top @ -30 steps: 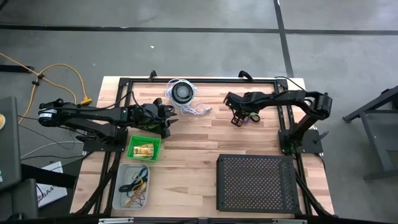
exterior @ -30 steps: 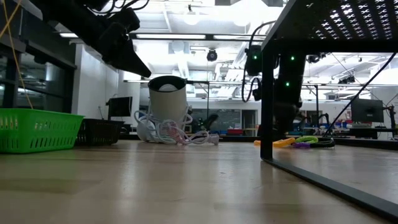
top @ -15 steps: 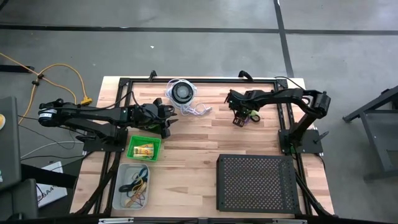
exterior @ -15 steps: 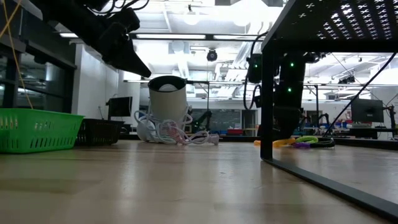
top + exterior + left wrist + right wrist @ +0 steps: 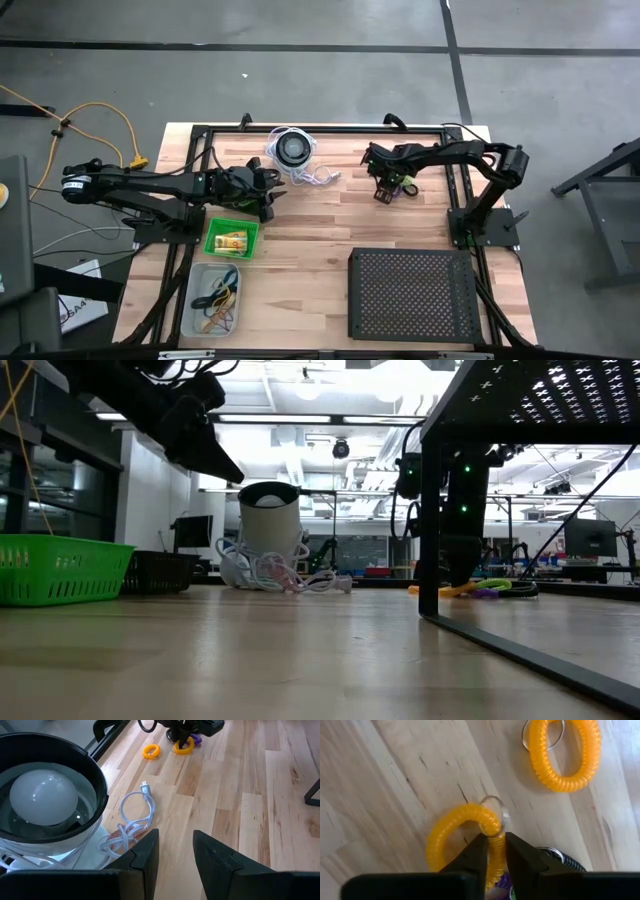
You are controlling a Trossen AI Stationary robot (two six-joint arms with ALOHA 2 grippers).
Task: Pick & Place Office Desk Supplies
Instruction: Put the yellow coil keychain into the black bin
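A pale wooden table [image 5: 310, 225] stands on a grey floor, with a workshop room behind it in the low view. The right gripper [image 5: 492, 852] is down at the table near its far edge, its fingers [image 5: 472, 857] drawn narrow around an orange coil loop [image 5: 462, 837], pinching the coil just under its small metal ring. A second orange coil [image 5: 565, 757] lies just beyond the fingertips, apart from them; a dark coil [image 5: 560, 857] and a bit of purple lie close beside the held loop. The left gripper [image 5: 172, 850] hangs above the table, nothing between its fingers, which stand a moderate gap apart. Just beside it sits a round lamp [image 5: 45, 800] with a white cord [image 5: 132, 820]. Below the left gripper in the high view are a green bin [image 5: 232, 240] with yellow packets and a clear tray [image 5: 215, 298] with bands.
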